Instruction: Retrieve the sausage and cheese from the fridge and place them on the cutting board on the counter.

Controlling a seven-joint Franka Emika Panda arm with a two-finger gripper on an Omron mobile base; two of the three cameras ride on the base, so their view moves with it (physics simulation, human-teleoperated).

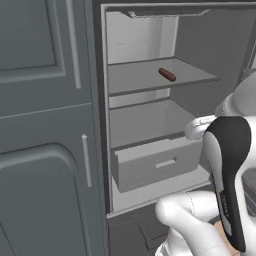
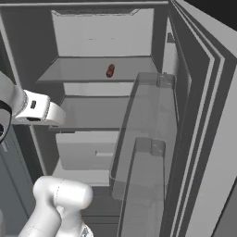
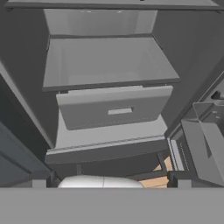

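1. The fridge stood open, its pale interior exposed in both base views and in the hand view.
2. The sausage lay on its side on the upper shelf, toward the right of that shelf in the left base view. In the right base view the sausage lay near the middle of the same shelf, well apart from the walls.
3. A second shelf sat below the upper one, and nothing could be seen resting on it.
4. A drawer sat under the second shelf, pulled partly out, with a pale handle on its front. In the hand view the drawer faced the camera squarely.
5. The door was swung wide to the right, carrying two translucent bins, one above the other.
6. A grey panelled cabinet with slim handles stood to the left of the fridge.
7. The arm was raised in front of the lower fridge, higher than the drawer.
8. Gripper state: cannot be told; the finger tips were not distinguishable in the hand view.
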